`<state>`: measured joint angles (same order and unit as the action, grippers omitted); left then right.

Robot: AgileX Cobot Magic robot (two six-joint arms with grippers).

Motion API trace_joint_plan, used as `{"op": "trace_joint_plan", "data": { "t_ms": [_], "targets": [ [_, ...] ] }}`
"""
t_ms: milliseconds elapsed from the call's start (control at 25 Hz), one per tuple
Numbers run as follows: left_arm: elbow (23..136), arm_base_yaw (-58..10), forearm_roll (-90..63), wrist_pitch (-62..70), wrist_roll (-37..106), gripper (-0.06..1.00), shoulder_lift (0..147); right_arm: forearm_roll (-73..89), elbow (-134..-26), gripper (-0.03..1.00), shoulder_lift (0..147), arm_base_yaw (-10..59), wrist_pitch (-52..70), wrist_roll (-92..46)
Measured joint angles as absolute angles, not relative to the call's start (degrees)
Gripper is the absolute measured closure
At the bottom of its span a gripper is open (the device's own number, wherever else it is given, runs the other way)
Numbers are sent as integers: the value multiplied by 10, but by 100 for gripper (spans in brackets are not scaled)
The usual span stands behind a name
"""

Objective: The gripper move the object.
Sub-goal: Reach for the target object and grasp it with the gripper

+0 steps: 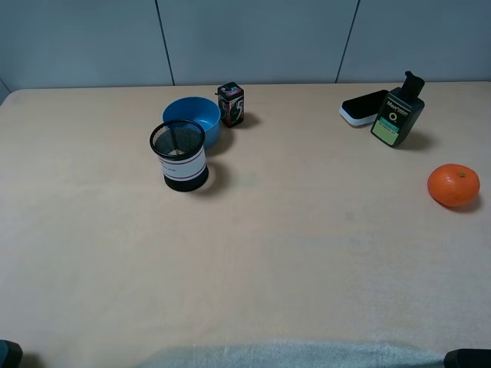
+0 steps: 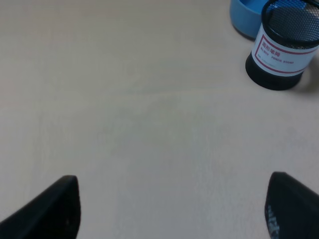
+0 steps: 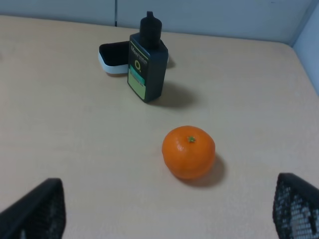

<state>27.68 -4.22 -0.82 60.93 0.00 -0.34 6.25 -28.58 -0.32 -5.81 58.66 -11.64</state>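
Note:
The orange mandarin (image 1: 453,185) rests on the table at the far right, stem spot up. It also shows in the right wrist view (image 3: 188,152), out beyond my right gripper (image 3: 164,211), which is open and empty with its fingertips (image 3: 42,209) spread wide. My left gripper (image 2: 172,206) is open and empty over bare tabletop. In the high view only the tips of both arms show at the bottom corners, the left one (image 1: 9,354) and the right one (image 1: 468,358).
A black mesh pen cup (image 1: 179,155) stands in front of a blue bowl (image 1: 193,118), with a small dark box (image 1: 231,103) beside the bowl. A dark green bottle (image 1: 397,112) and a black-and-white case (image 1: 363,107) stand at the back right. A pale cloth (image 1: 291,356) lies at the front edge.

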Motion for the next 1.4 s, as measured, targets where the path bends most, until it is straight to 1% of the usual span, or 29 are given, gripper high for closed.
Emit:
{"op": "trace_joint_plan", "data": {
  "t_ms": [1400],
  "targets": [
    [277, -42, -8, 609, 0, 19, -3, 62, -286, 34, -3, -58, 587, -116]
  ]
}}
